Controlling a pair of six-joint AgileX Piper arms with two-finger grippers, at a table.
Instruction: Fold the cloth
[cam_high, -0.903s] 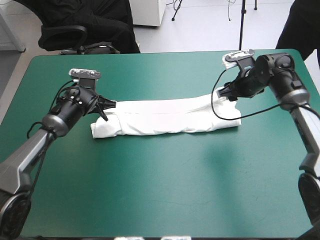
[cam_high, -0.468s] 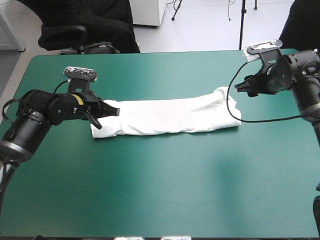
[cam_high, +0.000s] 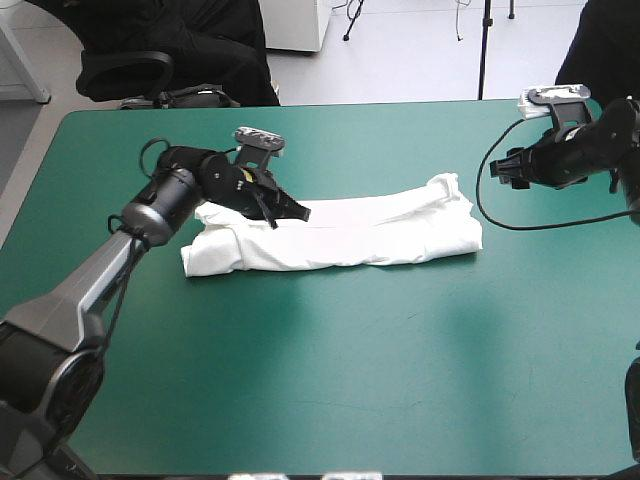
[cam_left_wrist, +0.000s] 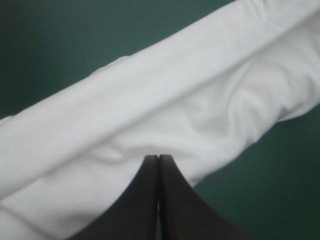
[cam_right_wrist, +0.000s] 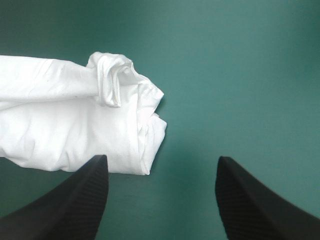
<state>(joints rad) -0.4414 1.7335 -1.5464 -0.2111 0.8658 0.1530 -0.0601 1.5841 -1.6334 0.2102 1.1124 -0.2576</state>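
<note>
Tool of the left arm (cam_high: 300, 212), fingers pressed together into a single point with no cloth seen between them, poised over the far long edge of the T-shirt (cam_high: 345, 235), a little in from its left end. The T-shirt lies just above the centre of the high view as a long, narrow white band running left to right. Its sides are already folded inward, so the lengthwise folds appear complete. The left end is thicker and squared. The right end is loosely bunched, with a small rolled knot of fabric at its far corner, seen most clearly in the right wrist view. One long crease runs the length of the band, and the surface is otherwise smooth with a few soft wrinkles. What remains, by judgement, is the crosswise folding that would bring one end over the other to form a compact bundle. The tool of the right arm (cam_high: 497, 170), in the upper right of the frame, stands partly open and empty, near the band's right end but clear of it. The teal-green worktop (cam_high: 300, 380) surrounds the T-shirt on all sides.
</note>
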